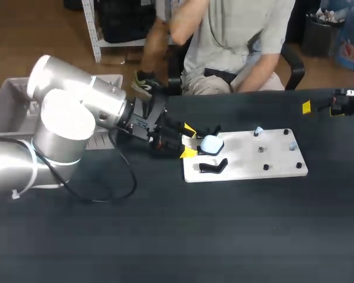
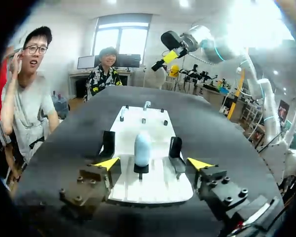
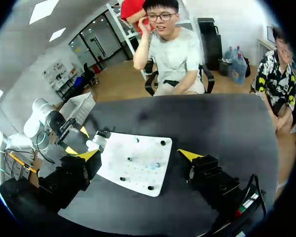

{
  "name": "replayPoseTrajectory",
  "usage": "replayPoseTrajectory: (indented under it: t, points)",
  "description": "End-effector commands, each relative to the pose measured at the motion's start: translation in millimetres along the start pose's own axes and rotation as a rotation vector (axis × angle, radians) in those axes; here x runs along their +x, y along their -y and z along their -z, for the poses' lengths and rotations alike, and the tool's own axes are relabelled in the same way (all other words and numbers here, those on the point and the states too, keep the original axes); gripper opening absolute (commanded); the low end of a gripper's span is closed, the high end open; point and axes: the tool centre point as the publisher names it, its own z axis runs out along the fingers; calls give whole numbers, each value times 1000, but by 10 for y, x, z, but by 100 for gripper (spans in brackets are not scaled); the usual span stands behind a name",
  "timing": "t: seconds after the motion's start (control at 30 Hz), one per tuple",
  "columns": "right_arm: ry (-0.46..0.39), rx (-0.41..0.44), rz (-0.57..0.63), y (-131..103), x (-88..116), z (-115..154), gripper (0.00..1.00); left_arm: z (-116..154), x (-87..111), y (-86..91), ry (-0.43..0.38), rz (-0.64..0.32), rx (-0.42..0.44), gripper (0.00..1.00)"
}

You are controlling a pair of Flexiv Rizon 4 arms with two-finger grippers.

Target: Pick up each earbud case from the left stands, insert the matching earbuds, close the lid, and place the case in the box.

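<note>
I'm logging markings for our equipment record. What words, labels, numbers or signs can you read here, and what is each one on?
No text can be read in any view.
The label on the body of the left gripper: bluish print, too small to read.
The sticker on the body of the right gripper: red and green, too blurred to read.
The white plate and the earbud case: no print shows.

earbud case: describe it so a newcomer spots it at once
Find the white board on the black table. At its end nearest the left claw, the earbud case is the pale rounded shell, flanked by two empty black holders.
</note>
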Motion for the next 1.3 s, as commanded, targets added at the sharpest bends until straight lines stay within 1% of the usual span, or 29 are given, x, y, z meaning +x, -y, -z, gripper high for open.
replayPoseTrajectory:
  t: [0.03, 0.1, 0.23, 0.33, 0.53, 0.63, 0.67, 0.73, 0.8, 0.9, 1.03, 1.1, 1.3]
  points:
    - [0, 0, 1, 3, 0, 1, 100, -108, 13, -63, 6, -8, 9, 78]
    - [0, 0, 1, 3, 0, 1, 100, -144, 16, -84, 7, -10, 9, 75]
    - [0, 0, 1, 3, 0, 1, 100, -195, 32, -147, 6, -19, -4, 66]
    - [0, 0, 1, 3, 0, 1, 100, -222, 45, -177, 6, -16, -8, 65]
    - [0, 0, 1, 3, 0, 1, 100, -285, 47, -165, 5, -25, 4, 58]
    - [0, 0, 1, 3, 0, 1, 100, -304, 36, -183, 11, -24, 7, 56]
    - [0, 0, 1, 3, 0, 1, 100, -306, 33, -187, 13, -23, 7, 55]
    - [0, 0, 1, 3, 0, 1, 100, -311, 23, -202, 16, -22, 9, 50]
    - [0, 0, 1, 3, 0, 1, 100, -316, 18, -214, 20, -18, 9, 51]
    - [0, 0, 1, 3, 0, 1, 100, -319, 20, -218, 21, -12, 7, 55]
    - [0, 0, 1, 3, 0, 1, 100, -323, 25, -219, 26, -2, 9, 53]
    - [0, 0, 1, 3, 0, 1, 100, -331, 23, -221, 28, 2, 10, 50]
    - [0, 0, 1, 3, 0, 1, 100, -356, 10, -208, 33, -4, 23, 49]
